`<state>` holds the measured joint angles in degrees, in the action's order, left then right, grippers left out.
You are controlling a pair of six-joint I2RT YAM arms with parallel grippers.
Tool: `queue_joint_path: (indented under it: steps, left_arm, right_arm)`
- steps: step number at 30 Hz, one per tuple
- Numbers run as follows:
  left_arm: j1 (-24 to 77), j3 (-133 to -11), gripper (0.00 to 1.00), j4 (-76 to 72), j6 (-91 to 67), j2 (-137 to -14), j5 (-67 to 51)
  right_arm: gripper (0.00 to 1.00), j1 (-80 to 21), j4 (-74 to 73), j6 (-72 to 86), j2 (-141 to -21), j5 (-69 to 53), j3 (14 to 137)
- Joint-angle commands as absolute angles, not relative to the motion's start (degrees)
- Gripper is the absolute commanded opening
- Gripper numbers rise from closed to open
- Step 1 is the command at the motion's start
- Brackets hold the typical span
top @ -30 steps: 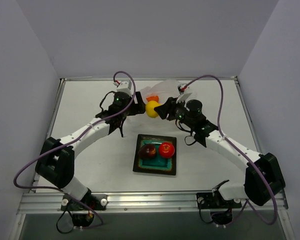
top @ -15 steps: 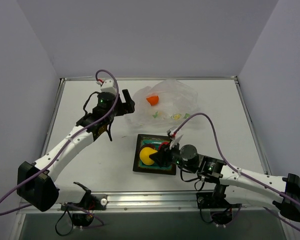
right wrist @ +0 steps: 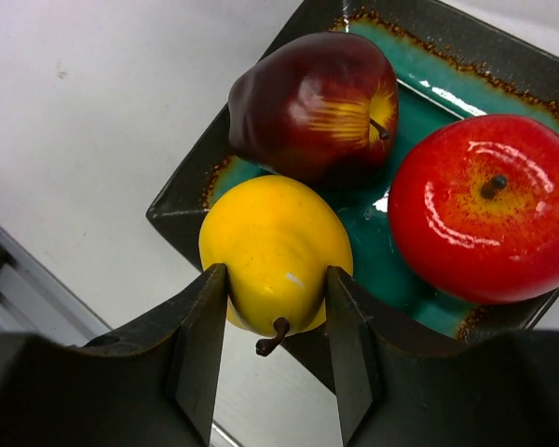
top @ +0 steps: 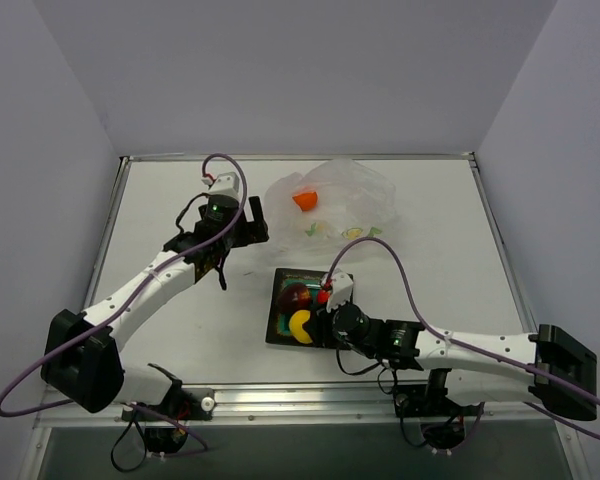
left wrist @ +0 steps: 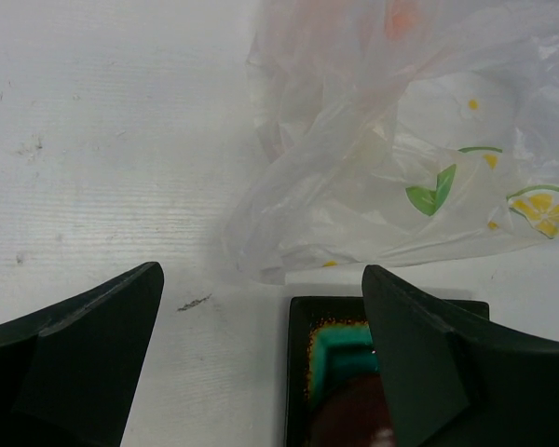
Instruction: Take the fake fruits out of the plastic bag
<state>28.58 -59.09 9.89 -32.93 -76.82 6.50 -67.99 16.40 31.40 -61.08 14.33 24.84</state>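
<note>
The plastic bag lies at the back of the table with the orange fruit inside it. The dark red fruit and the bright red fruit sit on the teal plate. My right gripper is shut on the yellow fruit and holds it at the plate's near left corner. My left gripper is open and empty, just left of the bag. In the left wrist view the bag lies ahead of the open fingers, and the orange fruit shows faintly through it.
The plate sits at the middle of the table near the front edge. The right arm's purple cable loops over the table between plate and bag. Grey walls close in the back and sides.
My right gripper carried the yellow fruit from the bag down to the plate's near left corner. My left gripper moved a little to the left and opened slightly wider.
</note>
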Motion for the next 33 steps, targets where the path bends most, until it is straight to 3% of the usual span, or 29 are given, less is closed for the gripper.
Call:
queue_joint_path:
  steps: [1,7,10,15,17,19,22,24,25,26,29,33]
  left_arm:
    - [28.30,-61.08,0.86,8.17,-33.40,-77.34,7.29]
    - [28.30,-62.14,0.87,7.82,-32.96,-78.75,7.21]
    - [28.30,-63.37,0.88,8.26,-32.43,-79.89,8.08]
    - [28.30,-65.99,0.91,9.40,-31.64,-81.56,7.65]
    - [28.30,-67.14,0.91,10.46,-30.68,-82.53,7.21]
    - [28.30,-69.51,0.92,12.03,-29.45,-83.92,7.03]
    - [28.21,-73.72,0.92,14.31,-27.08,-86.73,7.29]
    - [28.21,-76.01,0.93,15.64,-26.11,-88.58,7.38]
    - [28.04,-78.37,0.94,16.60,-24.97,-90.77,5.73]
    - [27.78,-79.44,0.94,16.44,-24.18,-91.83,4.32]
    - [27.51,-83.03,0.95,14.68,-20.40,-96.40,0.02]
    - [26.81,-89.46,0.96,15.73,-17.76,-102.64,-3.60]
  right_arm:
    - [0.20,-68.38,18.72,29.80,-64.33,19.95,29.44]
    - [0.23,-68.47,20.30,28.48,-67.76,22.32,31.90]
    - [0.34,-68.82,20.22,27.86,-69.43,22.15,33.22]
    - [0.71,-69.78,16.28,27.33,-71.89,22.06,35.33]
    - [0.81,-69.87,14.60,27.33,-70.93,22.24,35.86]
    - [0.84,-69.79,12.84,27.16,-67.69,21.80,35.95]
    - [0.83,-69.44,11.25,25.93,-61.19,20.75,36.56]
    - [0.77,-67.69,10.81,24.53,-56.98,19.34,37.44]
    - [0.72,-66.46,10.64,23.91,-56.08,18.73,37.88]
    - [0.60,-64.97,10.46,23.47,-55.38,16.81,38.23]
    - [0.36,-57.24,10.55,20.67,-56.15,12.67,40.34]
    - [0.33,-48.45,10.98,18.46,-61.86,10.04,44.99]
